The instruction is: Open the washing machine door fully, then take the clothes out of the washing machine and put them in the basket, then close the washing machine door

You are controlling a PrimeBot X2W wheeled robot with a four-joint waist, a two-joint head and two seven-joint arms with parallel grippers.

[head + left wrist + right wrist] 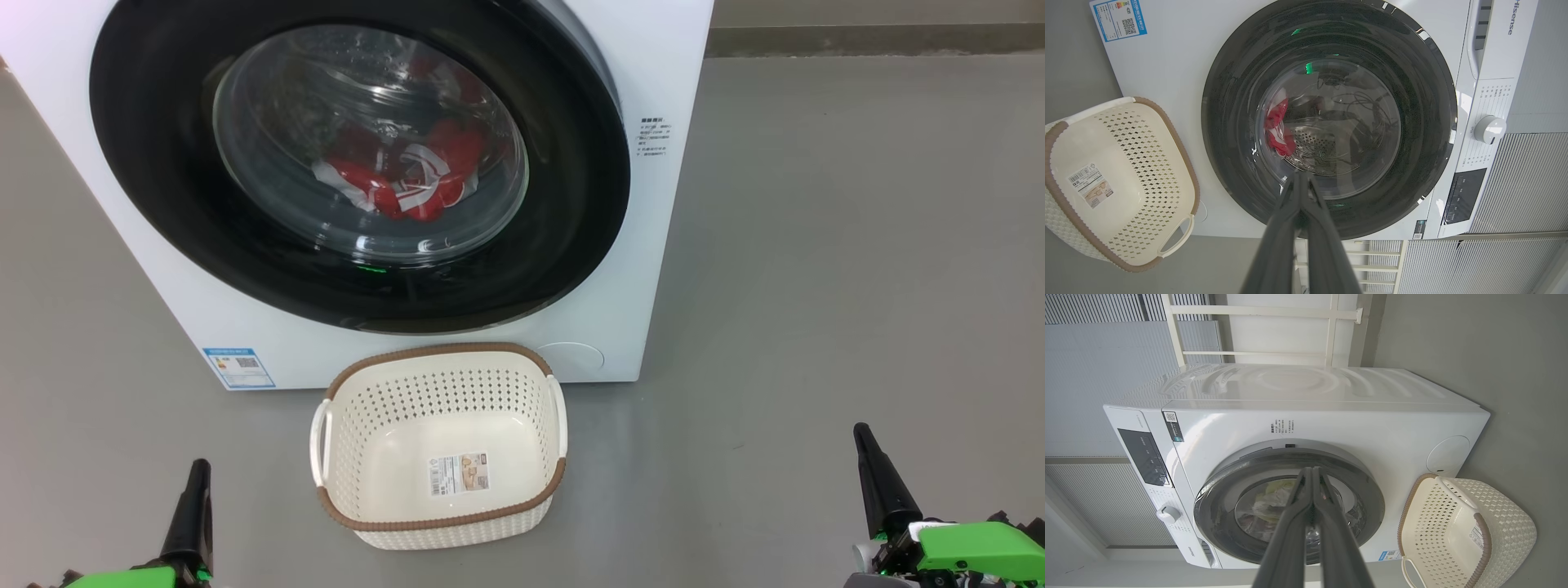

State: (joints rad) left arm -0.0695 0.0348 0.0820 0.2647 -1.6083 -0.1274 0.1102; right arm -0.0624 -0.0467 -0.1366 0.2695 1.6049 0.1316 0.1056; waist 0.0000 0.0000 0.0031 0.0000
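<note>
None of the three steps is done yet. The large round glossy black washing machine door (147,163), with its bulging clear glass window, sits shut against the big white boxy front-loading washing machine (653,245), so opening it is the step in hand. Behind the glass, the bright red and white-striped fabric clothes (408,175) lie heaped low in the drum. On the grey floor (816,286), just in front of the machine's lower edge, stands the small cream-white perforated plastic basket (441,353) with a brown rim. It is upright and holds nothing but its paper label. The left pincer (197,474) and the right pincer (863,437) hover low at the near left and near right, well apart from door and basket. Each has its two dark fingers pressed together, pinching nothing. The next move, I judge, calls for one pincer to rise to the door's rim, find the edge that releases, and pull outward. Which side hinges is not plain.
</note>
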